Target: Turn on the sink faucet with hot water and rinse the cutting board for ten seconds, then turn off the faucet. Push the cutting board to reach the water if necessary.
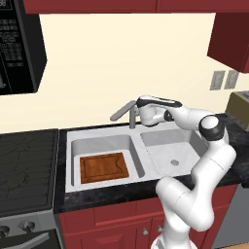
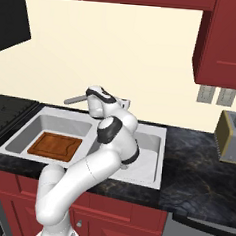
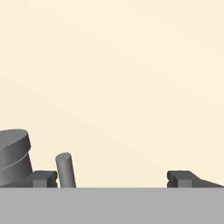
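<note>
Behind the white double-basin sink [image 1: 104,142], the gripper [image 3: 112,179] hangs with fingers spread wide, empty, beside the brushed-metal sink faucet [image 1: 125,112]. Flat, grooved and reddish-brown, the cutting board [image 1: 104,167] lies in the left basin; a toaster [image 2: 231,136] stands far right.

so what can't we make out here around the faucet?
- Faucet lever's setting: in the hand view the sink faucet is cut off by the left edge, and only a stub of the lever shows.
- Tool contact with the lever: the arm hides it in both base views.
- Water: no stream visible over the cutting board.
</note>
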You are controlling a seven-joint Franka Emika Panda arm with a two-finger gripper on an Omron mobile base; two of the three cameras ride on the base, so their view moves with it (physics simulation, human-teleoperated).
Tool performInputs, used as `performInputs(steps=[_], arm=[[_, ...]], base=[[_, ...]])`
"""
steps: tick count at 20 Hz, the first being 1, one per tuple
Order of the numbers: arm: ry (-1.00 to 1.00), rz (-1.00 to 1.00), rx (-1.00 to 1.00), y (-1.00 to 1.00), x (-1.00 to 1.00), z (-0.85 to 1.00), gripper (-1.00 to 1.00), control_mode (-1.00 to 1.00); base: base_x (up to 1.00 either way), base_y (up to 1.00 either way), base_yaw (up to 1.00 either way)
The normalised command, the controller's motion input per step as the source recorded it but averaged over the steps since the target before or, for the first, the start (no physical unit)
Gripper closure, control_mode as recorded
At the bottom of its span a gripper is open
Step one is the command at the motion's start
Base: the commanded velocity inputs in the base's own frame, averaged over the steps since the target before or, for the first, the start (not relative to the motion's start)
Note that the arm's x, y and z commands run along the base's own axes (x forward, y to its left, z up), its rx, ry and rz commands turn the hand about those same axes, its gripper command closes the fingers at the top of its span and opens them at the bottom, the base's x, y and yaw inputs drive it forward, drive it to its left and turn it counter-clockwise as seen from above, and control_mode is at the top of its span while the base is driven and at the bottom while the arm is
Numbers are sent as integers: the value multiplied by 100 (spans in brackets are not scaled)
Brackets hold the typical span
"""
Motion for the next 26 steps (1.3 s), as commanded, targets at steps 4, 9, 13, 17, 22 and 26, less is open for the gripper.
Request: performInputs(steps=[4, 9, 13, 17, 22, 26], arm=[[0, 0, 0, 0, 2, 0, -100, -100], [0, 0, 0, 0, 8, 0, -100, -100], [0, 0, 0, 0, 9, 0, -100, -100], [0, 0, 0, 0, 3, 0, -100, -100], [0, 0, 0, 0, 0, 0, -100, -100], [0, 0, 0, 0, 0, 0, -100, -100]], base=[[0, 0, 0], [0, 0, 0], [0, 0, 0], [0, 0, 0], [0, 0, 0], [0, 0, 0]])
